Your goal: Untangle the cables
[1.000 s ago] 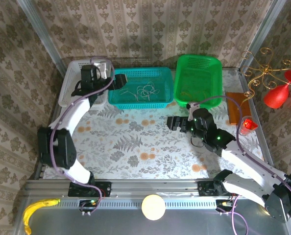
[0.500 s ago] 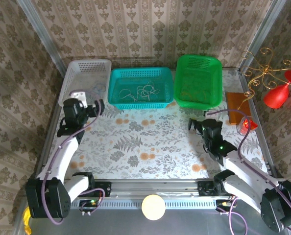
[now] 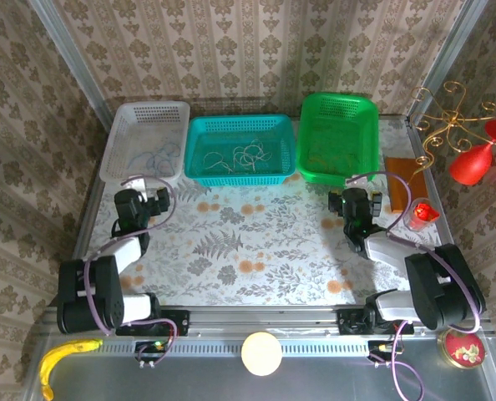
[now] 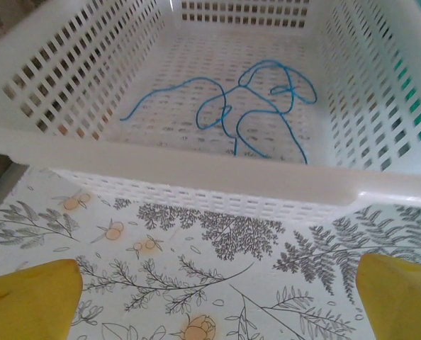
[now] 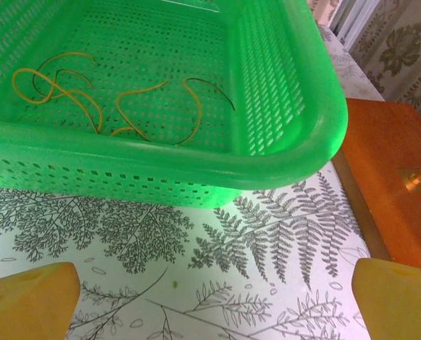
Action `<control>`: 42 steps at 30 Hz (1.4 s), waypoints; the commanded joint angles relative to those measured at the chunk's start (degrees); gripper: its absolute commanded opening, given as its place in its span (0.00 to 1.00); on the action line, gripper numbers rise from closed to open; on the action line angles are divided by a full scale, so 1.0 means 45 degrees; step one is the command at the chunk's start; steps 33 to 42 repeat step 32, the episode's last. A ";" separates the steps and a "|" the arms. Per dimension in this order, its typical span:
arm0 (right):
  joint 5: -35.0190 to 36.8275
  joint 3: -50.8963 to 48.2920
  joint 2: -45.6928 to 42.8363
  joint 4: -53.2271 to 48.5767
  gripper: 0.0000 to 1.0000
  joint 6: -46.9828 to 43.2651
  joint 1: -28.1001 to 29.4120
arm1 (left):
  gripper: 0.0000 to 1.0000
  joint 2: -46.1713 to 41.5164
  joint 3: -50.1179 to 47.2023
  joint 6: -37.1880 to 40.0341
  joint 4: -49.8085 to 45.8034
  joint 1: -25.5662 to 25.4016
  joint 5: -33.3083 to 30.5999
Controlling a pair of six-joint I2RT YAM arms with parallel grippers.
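Along the far edge of the desk (image 3: 256, 251), three baskets sit side by side.

White basket (image 3: 114, 142), left: blue cables (image 4: 237, 131) in loose loops, lying flat on the basket floor.

Teal basket (image 3: 199, 125), middle: whitish cables (image 3: 246, 154) bunched in a small tangle, centre-right of the floor, with a strand or two trailing left.

Green basket (image 3: 315, 113), right: yellowish-tan cables (image 5: 69, 91), several short curved pieces lying loosely on the near half of the floor.

Left jaws are spread wide with nothing between them, low over the desk just in front of the white basket's near rim. Right jaws same: wide apart, empty, low over the desk just short of the green basket's near-right corner.

Orange board (image 5: 391, 177) lies flat on the desk close beside the green basket, on its right.
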 commanded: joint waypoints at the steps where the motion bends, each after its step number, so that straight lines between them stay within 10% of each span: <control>1: -0.1104 0.0034 0.0323 0.2243 1.00 -0.0681 -0.0643 | 1.00 0.0985 -0.0269 0.0563 0.2815 -0.0087 0.0008; 7: -0.3462 -0.0917 0.2642 0.6373 1.00 -0.0172 -0.1924 | 1.00 0.2491 -0.0351 0.0832 0.4339 -0.0146 0.0720; 13: -0.5721 -0.0106 0.2449 0.4343 1.00 -0.0045 -0.2646 | 1.00 0.3033 -0.0294 0.1102 0.4656 -0.0248 0.0988; 42: -0.5949 -0.0029 0.2443 0.4167 1.00 -0.0120 -0.2674 | 1.00 0.3109 0.0024 0.1383 0.4128 -0.0531 0.0679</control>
